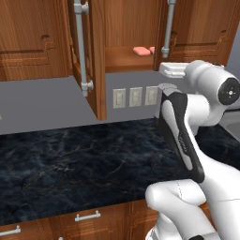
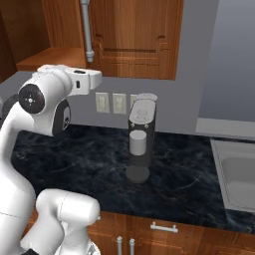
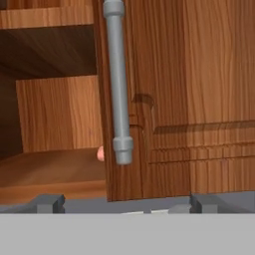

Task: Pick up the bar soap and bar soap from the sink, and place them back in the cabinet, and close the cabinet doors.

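Note:
Two salmon-pink bar soaps [image 1: 141,50] [image 1: 152,49] lie side by side on the shelf [image 1: 122,58] of the open wall cabinet. Its left door [image 1: 96,61] stands swung out toward the room, its silver handle [image 1: 80,42] facing me. The right door [image 3: 199,99] fills the hand view's right half, and its handle [image 3: 118,84] hangs straight ahead. A sliver of one soap [image 3: 101,153] peeks out behind that door's edge. My gripper [image 3: 126,203] is open and holds nothing, raised just in front of the right door's handle [image 1: 168,28]. The sink [image 2: 236,174] lies at the far right.
A dark marble counter [image 1: 70,159] runs below the cabinet. On it stands a dark coffee machine [image 2: 139,144] in front of wall outlets [image 2: 110,103]. Low cabinets with short handles [image 1: 87,216] sit under the counter. Carved handle-less panels [image 1: 28,42] flank the cabinet on the left.

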